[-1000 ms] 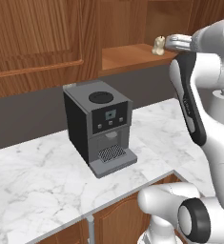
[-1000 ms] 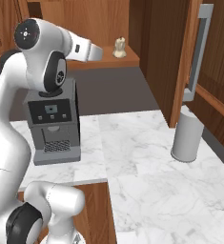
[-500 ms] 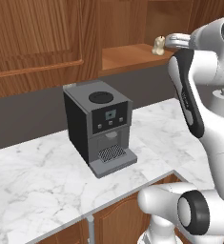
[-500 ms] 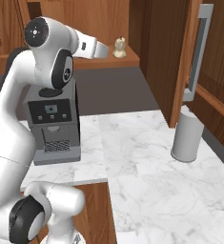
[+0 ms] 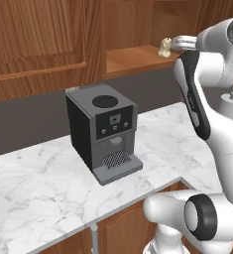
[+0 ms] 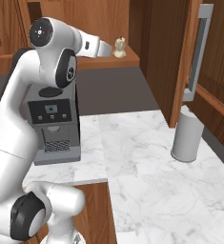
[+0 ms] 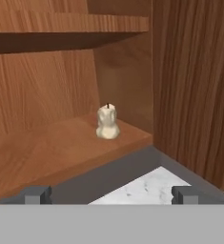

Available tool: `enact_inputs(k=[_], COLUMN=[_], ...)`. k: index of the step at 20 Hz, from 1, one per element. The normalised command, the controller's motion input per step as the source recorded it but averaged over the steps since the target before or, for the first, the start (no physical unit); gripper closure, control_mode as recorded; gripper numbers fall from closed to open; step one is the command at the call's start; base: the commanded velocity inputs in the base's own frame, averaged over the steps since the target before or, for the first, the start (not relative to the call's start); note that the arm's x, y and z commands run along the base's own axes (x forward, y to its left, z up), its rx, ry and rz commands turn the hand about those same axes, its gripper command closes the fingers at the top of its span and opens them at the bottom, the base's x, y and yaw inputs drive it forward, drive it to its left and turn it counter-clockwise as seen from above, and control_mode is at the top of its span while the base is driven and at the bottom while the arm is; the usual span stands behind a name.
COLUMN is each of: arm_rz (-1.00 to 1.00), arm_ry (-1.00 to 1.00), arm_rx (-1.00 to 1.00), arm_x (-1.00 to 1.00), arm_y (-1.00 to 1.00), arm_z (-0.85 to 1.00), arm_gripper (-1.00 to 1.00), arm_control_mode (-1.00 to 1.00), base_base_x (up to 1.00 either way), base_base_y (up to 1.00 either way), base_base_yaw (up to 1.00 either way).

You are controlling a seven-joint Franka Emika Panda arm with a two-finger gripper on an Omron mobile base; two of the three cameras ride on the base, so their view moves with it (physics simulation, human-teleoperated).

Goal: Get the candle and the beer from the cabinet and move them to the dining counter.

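Reddish-brown wood lines the open cabinet [image 7: 46, 76], whose lower shelf carries the candle [image 7: 107, 122] upright near its front edge, close to the right side wall. Below runs a white, grey-veined marble worktop [image 5: 33, 193] with a dark coffee machine [image 5: 104, 131] and a grey canister [image 6: 187, 135]. The gripper [image 7: 111, 194] faces the candle from short of the shelf, jaws spread wide and empty. Its fingertips [image 7: 36, 194] are cut off at the frame's bottom.

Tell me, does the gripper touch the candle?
Apart. In the hand view the candle stands on the cabinet shelf, well ahead of the open gripper.
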Motion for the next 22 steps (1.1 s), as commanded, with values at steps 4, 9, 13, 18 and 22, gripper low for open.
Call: enact_inputs(k=[4, 9, 13, 18, 22], arm_rz=[0.0, 0.0, 0.0, 0.0, 0.0], arm_ry=[0.0, 0.0, 0.0, 0.0, 0.0], arm_rx=[0.0, 0.0, 0.0, 0.0, 0.0], arm_x=[0.11, 0.19, 0.17, 0.19, 0.21], arm_y=[-0.05, 0.0, 0.0, 0.0, 0.0], arm_z=[-0.12, -0.17, -0.18, -0.16, -0.18], arm_gripper=[-1.0, -1.0, -1.0, -1.0, -1.0], arm_control_mode=[-1.0, -1.0, -1.0, -1.0, -1.0], base_base_x=[0.0, 0.0, 0.0, 0.0, 0.0], base_base_y=[0.0, 0.0, 0.0, 0.0, 0.0], base_base_yaw=[0.0, 0.0, 0.0, 0.0, 0.0])
